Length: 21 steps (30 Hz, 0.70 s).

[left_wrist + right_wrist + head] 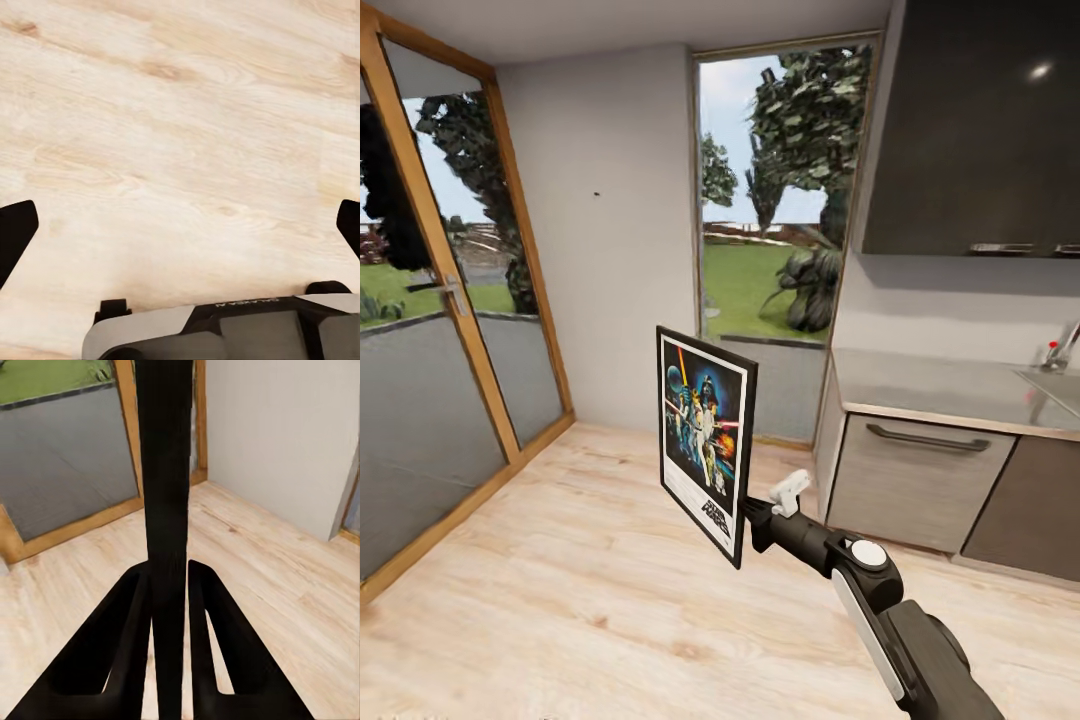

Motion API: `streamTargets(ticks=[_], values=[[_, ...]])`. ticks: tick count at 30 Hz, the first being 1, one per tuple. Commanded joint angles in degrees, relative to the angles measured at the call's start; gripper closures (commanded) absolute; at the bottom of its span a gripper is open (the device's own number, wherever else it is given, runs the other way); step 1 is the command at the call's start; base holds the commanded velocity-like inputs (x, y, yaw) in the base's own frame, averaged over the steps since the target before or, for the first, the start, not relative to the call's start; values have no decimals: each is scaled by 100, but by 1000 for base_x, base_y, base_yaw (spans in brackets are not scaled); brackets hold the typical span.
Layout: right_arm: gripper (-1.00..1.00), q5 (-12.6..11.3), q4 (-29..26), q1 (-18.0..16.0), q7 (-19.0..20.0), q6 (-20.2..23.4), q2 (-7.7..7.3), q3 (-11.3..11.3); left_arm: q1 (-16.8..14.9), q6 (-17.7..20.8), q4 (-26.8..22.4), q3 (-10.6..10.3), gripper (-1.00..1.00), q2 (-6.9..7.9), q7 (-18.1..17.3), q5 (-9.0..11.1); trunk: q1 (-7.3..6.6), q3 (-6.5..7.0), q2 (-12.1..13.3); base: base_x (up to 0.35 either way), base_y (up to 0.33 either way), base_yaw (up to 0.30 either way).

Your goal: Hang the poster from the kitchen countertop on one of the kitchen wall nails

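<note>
The poster (705, 440) stands upright in mid-air over the wooden floor, in a black frame with colourful figures on dark blue and a white bottom strip. My right gripper (748, 518) is shut on its lower right edge. In the right wrist view the poster (169, 472) runs edge-on as a black strip between the two dark fingers (124, 649). A small dark wall nail (597, 193) sits on the grey wall ahead, well above the poster. The kitchen countertop (920, 385) lies to the right. My left gripper (180, 225) hangs open over bare floor, holding nothing.
A wood-framed glass door (450, 300) fills the left side and a tall window (775, 200) stands ahead. A dark upper cabinet (980, 120) hangs over the countertop, with a sink tap (1060, 350) at the far right. Wooden floor (560, 580) lies open in front.
</note>
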Motion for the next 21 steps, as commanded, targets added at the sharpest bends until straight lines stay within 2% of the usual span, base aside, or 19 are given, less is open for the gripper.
streamTargets(ticks=[1,7,21], values=[[100,-74,-6,-6,12,55,-3,4,0,5,-2,8,-100,0,-32,50,5,-12,-12,147,289,164],[100,-74,-6,-6,12,55,-3,4,0,5,-2,8,-100,0,-31,51,5,-12,-12,161,286,75],[100,-74,-6,-6,12,58,-3,4,0,5,-5,8,-100,0,-34,51,5,-12,-12,177,288,5]])
